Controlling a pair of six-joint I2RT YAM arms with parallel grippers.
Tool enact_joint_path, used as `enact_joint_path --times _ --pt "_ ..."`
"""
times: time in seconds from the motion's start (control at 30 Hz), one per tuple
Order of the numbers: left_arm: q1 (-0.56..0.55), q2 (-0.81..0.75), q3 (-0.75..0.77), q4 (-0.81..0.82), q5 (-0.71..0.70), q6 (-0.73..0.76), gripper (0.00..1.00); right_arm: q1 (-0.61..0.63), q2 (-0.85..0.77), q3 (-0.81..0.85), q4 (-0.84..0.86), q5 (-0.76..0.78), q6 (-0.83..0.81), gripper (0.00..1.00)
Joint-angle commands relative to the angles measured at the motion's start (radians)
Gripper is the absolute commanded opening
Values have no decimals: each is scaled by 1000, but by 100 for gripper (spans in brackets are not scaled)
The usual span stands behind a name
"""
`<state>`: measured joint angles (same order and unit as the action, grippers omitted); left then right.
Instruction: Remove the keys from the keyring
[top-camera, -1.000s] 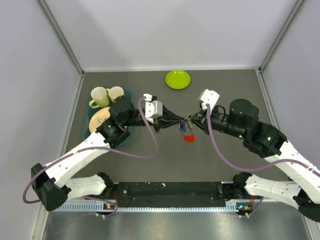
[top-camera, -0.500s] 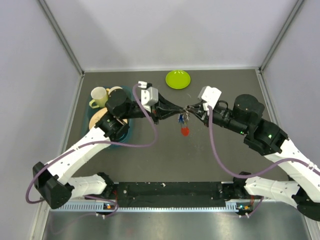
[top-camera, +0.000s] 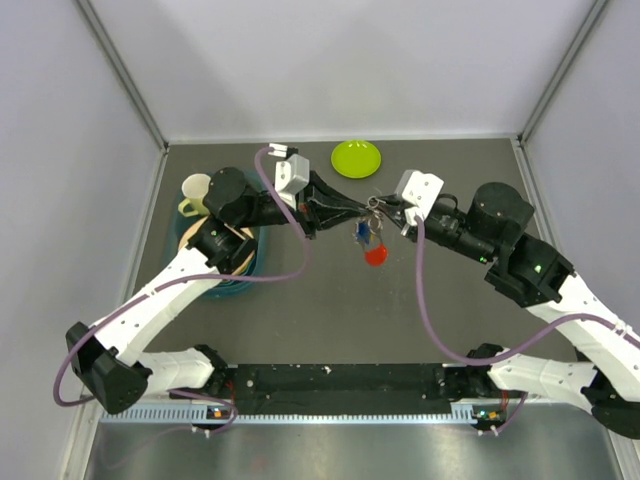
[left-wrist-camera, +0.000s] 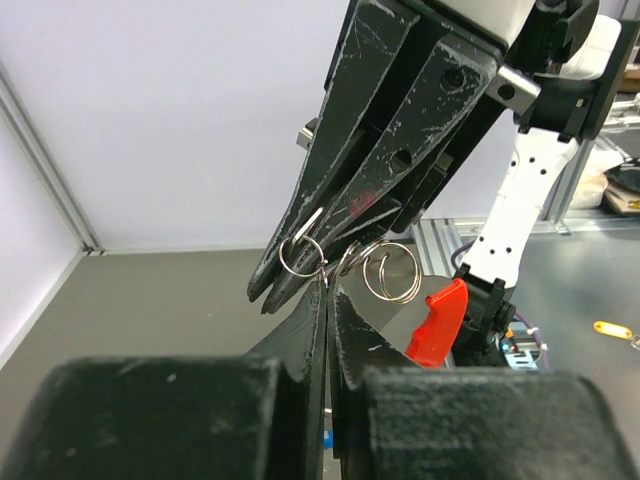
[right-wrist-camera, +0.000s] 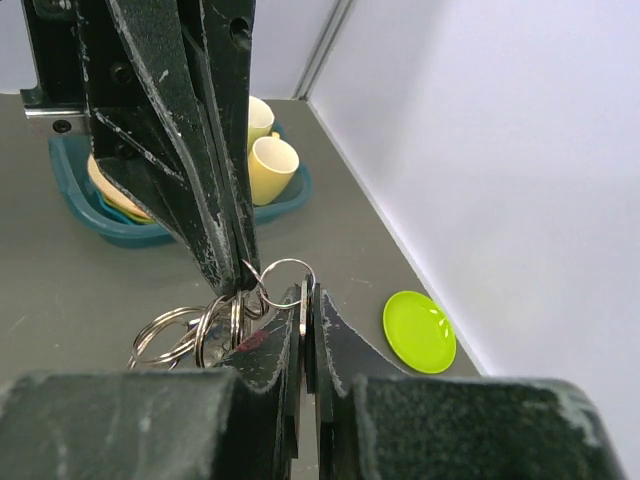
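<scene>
The left gripper (top-camera: 360, 208) and the right gripper (top-camera: 384, 208) meet tip to tip, high above the table (top-camera: 450, 300). Both are squeezed tight. Between their tips sits the keyring (top-camera: 372, 203), a little bunch of thin silver loops, and each gripper seems to pinch a bit of its wire. The keys (top-camera: 369, 240) hang just below the tips, free in the air. The red key is higher and the blue key is lower.

From the left wrist, the loops (left-wrist-camera: 390, 270) lie right in front of the left gripper's shut tips, and the red key (left-wrist-camera: 437, 322) dangles off to one side. From the right wrist, one loop (right-wrist-camera: 285, 275) runs from the right gripper's tips across to the other gripper's fingers (right-wrist-camera: 215, 200).

I think the job now is to pry a loop open so a key can slide off. To do it well, one gripper should hold steady while the other pulls away slowly and only a little (thin wire bends fast). The pull should go sideways, away from the other tips, not down. I cannot tell where the wire's open end is, so that needs finding first. If a grip slips, the whole bunch could drop to the table under the grippers. The green dish (top-camera: 356, 158) and the cups (top-camera: 198, 192) are well away from both grippers.
</scene>
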<state>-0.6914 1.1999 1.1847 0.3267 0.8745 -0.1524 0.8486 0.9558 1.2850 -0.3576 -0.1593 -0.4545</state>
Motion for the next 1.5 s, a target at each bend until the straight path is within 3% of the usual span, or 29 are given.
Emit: enact_joint_path --times 0.0,0.23,1.03,1.47 --pt "3 3 64 60 26 -85 0 -5 -6 50 83 1 -38 0" --pt "1 -6 52 81 49 -75 0 -6 6 71 88 21 -24 0" --pt "21 -33 -16 386 -32 -302 0 -6 -46 -111 143 12 115 0" --pt "44 61 -129 848 -144 -783 0 -6 -77 -156 212 -49 223 0"
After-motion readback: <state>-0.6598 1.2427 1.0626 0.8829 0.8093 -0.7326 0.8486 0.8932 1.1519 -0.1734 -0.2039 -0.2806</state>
